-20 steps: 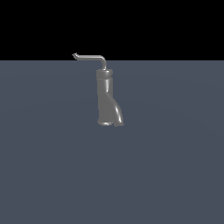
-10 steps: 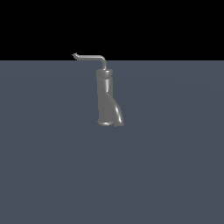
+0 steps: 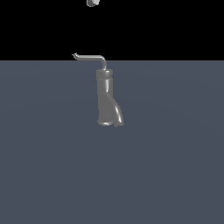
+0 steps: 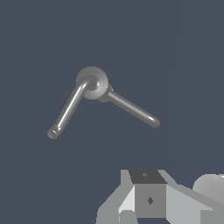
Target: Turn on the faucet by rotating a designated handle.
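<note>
You have a plain slate-grey floor [image 3: 166, 175] spreading flat well below the jaws. Behind it, a black backdrop [image 3: 175, 26] fills the upper band of the exterior view.

The handle [image 3: 89, 57] sits atop the faucet [image 3: 107, 98] (pointing toward the exterior view's left).

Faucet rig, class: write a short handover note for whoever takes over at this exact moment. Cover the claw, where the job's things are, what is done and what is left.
Claw: its fingers, tips included, show at the bottom edge of the wrist view, but open or shut cannot be told. In the exterior view a small grey piece, probably part of the arm, shows at the top edge, well above the faucet.
Faucet: upright on the floor.
Handle: thin rod on top of the faucet, pointing to the exterior view's left; nothing touches it.
Done: nothing visible yet.
Left: come down to the handle, catch it, rotate it.
</note>
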Available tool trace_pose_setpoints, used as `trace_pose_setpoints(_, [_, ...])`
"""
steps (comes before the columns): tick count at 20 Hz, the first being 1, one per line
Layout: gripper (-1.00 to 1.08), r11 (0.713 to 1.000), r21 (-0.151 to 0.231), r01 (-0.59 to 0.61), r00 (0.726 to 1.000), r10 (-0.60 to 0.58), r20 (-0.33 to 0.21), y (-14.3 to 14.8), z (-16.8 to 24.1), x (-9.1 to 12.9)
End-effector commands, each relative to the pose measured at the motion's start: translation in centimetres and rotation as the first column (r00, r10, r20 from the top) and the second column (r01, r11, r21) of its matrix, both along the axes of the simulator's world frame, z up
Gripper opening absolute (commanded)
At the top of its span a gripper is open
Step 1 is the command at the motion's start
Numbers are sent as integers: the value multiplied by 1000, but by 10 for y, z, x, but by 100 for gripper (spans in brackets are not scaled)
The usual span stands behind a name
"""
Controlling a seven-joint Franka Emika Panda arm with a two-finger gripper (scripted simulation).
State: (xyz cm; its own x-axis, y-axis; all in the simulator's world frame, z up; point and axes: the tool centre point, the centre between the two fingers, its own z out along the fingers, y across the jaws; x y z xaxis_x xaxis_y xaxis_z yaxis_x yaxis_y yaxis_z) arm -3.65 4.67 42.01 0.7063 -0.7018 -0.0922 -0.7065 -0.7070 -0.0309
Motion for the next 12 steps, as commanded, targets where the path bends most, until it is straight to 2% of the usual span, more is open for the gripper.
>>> trace_pose_setpoints(1, [-100,998,-5,61,998,-61,-3,7,-10,17])
trace_pose_setpoints(6, [-100,984,-21,177,984,-177,-5,23,-32,48])
trace_pose_setpoints(12, [-100,949,-45,311,950,-311,2,43,-62,82])
